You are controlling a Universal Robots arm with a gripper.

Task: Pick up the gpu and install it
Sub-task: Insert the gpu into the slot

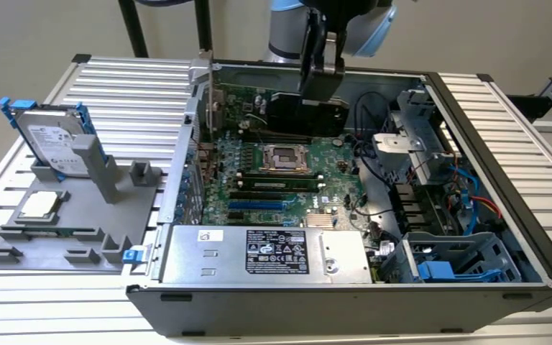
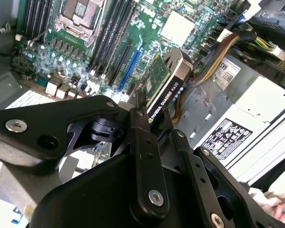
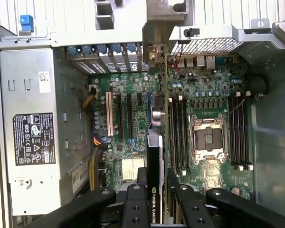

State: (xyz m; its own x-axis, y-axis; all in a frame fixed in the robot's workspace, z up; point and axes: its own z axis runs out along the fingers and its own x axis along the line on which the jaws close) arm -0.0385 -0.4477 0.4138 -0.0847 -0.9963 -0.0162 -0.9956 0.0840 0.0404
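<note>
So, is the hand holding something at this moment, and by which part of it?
Yes. The hand holds the graphics card, pinched across its two flat faces at one long edge, above the motherboard.

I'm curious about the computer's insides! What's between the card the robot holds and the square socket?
In the first wrist view, a row of long black memory slots sits between the gpu and the processor socket.

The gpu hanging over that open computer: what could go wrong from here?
The gpu is pinched edge-on in the jaws, so it might tilt or slip. If it comes down slightly off the blue slot, it could scrape the motherboard. The yellow cables near it might snag.
</note>
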